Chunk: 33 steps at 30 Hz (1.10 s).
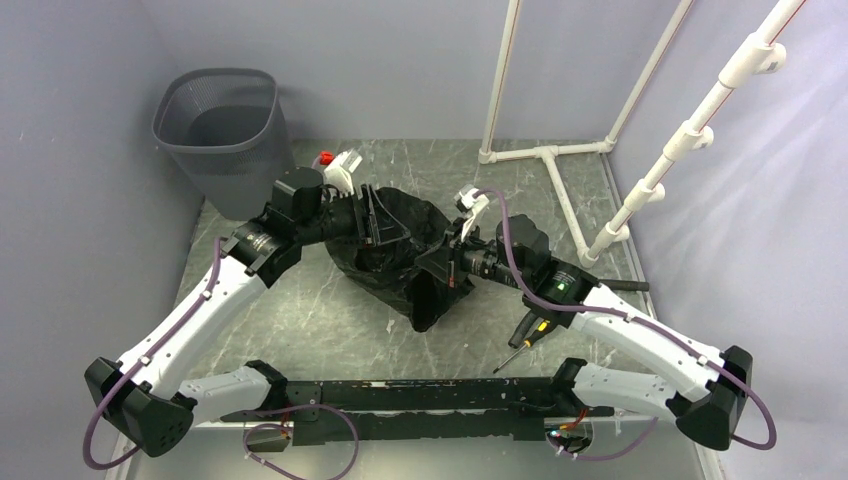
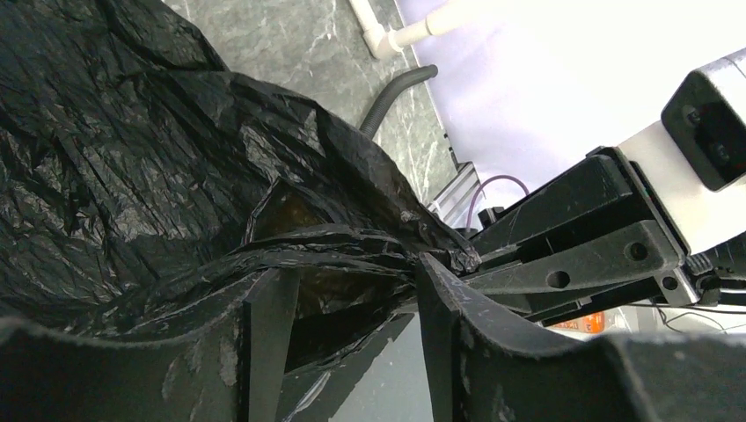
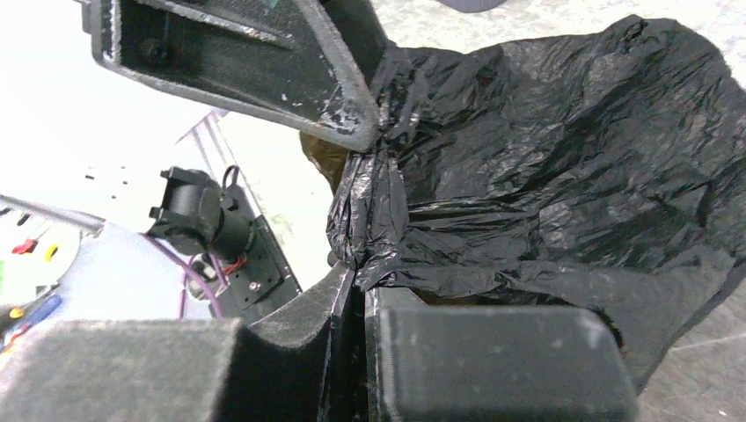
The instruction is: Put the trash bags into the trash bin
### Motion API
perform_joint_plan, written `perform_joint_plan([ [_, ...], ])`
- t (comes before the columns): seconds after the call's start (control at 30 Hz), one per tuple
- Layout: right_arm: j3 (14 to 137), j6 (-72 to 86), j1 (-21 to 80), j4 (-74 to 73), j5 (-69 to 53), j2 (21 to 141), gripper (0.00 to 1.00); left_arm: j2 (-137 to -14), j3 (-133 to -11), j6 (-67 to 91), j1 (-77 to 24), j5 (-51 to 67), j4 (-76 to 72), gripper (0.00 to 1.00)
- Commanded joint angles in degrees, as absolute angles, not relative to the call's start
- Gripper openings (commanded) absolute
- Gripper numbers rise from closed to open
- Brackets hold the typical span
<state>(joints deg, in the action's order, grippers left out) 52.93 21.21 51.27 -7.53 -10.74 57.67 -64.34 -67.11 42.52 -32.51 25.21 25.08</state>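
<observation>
- Bin (image 1: 220, 130): upright at the far left corner of the table (image 1: 300, 320), well apart from the bag. Nothing black shows over its rim, so I judge the task barely started. The lift, the carry to the far left and the drop are all left to do
- Left claw (image 2: 347, 281): fingers apart, astride a raised fold of film. The plastic runs between them and brushes one fingertip, yet nothing is clamped (a loose straddle, as I read it, not a grip)
- Bag (image 1: 395, 215): a crumpled glossy heap on the middle of the table, between the two claws. Its upper edge is drawn into a ridge where they meet, and the bulk lies on the table
- Right claw (image 3: 359, 281): fingers together, pinching a twisted bunch of film at the bag's edge, right beside the left claw's fingertip. This looks like the only firm hold on it
- Screwdriver (image 1: 527, 338): lies on the table by the right arm, apart from the bag and no part of the job
</observation>
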Motion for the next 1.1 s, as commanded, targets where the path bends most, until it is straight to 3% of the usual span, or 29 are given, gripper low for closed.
perform_joint_plan([
  [0.0,52.7,20.3,50.7,-5.6,-16.3,56.5,0.11,-64.0,-68.8,40.2,-32.8,27.1,24.6,0.56],
  [0.43,53.4,21.5,50.7,-6.4,-17.8,58.3,0.19,-65.5,-67.5,42.8,-32.8,27.8,21.5,0.63],
  [0.53,52.6,22.2,50.7,-4.8,-17.2,57.7,0.20,-66.0,-67.4,42.9,-32.8,28.6,22.1,0.55],
  [0.73,52.6,23.0,50.7,-4.9,-16.5,57.9,0.23,-65.6,-65.7,43.5,-32.8,28.9,21.0,0.21],
  [0.83,53.5,25.1,50.7,-7.5,-13.6,58.1,0.31,-65.6,-64.5,45.1,-32.8,31.0,16.6,0.05],
  [0.93,55.1,28.1,50.7,-11.6,-11.5,58.1,0.42,-65.8,-63.2,47.3,-32.8,32.4,12.6,0.03],
  [1.0,55.9,31.1,50.7,-14.5,-9.7,58.0,0.57,-66.0,-62.7,48.4,-32.9,32.2,10.8,0.03],
  [1.07,56.9,33.9,50.7,-17.3,-8.6,58.1,0.65,-66.4,-63.3,48.4,-33.3,31.4,11.2,0.02],
])
